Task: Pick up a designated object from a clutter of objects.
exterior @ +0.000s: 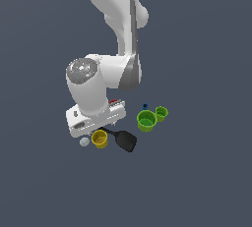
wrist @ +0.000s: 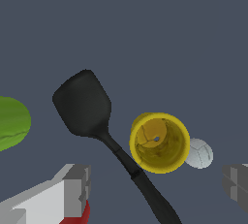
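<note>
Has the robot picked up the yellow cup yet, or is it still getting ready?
Not yet. Done: the arm is low over the pile, with its gripper open above the yellow cup. In hand: nothing; the fingers stand apart and the cup sits upright between the black spatula and the white ball. Left: going down, closing on the cup and lifting it.

The white arm [exterior: 106,76] hangs over the clutter, its head just above the yellow cup [exterior: 100,139], which sits between the whitish ball [exterior: 84,142] and black spatula [exterior: 123,139], two green cups [exterior: 147,121] toward the exterior view's right.
</note>
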`<action>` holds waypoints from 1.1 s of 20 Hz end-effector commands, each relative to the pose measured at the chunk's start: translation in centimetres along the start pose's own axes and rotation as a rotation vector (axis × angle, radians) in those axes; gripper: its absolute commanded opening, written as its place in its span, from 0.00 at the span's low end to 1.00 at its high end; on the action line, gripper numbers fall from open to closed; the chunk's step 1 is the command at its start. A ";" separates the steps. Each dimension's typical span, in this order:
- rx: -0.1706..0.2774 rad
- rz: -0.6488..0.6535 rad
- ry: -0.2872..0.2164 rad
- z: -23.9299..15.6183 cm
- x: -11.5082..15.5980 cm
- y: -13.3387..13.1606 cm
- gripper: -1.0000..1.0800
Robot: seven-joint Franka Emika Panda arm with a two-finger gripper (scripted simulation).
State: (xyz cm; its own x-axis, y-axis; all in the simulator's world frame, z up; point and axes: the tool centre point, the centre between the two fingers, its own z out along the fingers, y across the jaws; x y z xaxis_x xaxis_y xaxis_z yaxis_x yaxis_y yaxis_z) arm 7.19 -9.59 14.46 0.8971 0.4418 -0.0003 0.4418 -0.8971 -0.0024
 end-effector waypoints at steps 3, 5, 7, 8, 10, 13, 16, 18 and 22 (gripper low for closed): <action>-0.002 -0.060 0.001 2.5 -0.1 1.2 0.96; -0.002 -0.078 0.001 3.3 -0.2 1.5 0.96; -0.002 -0.093 0.000 4.0 -0.2 1.8 0.96; -0.002 -0.098 0.000 4.2 -0.3 1.9 0.96; -0.002 -0.106 0.000 4.6 -0.3 2.0 0.96; -0.002 -0.111 0.000 4.8 -0.3 2.1 0.96; -0.002 -0.107 -0.001 4.9 -0.4 2.1 0.96; -0.002 -0.107 -0.001 5.4 -0.4 2.1 0.96; -0.002 -0.109 0.000 7.2 -0.4 2.1 0.96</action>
State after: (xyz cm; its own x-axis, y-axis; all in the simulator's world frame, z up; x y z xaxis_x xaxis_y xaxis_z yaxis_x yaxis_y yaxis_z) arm 7.77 -11.63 8.04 0.8441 0.5363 0.0005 0.5363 -0.8441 0.0005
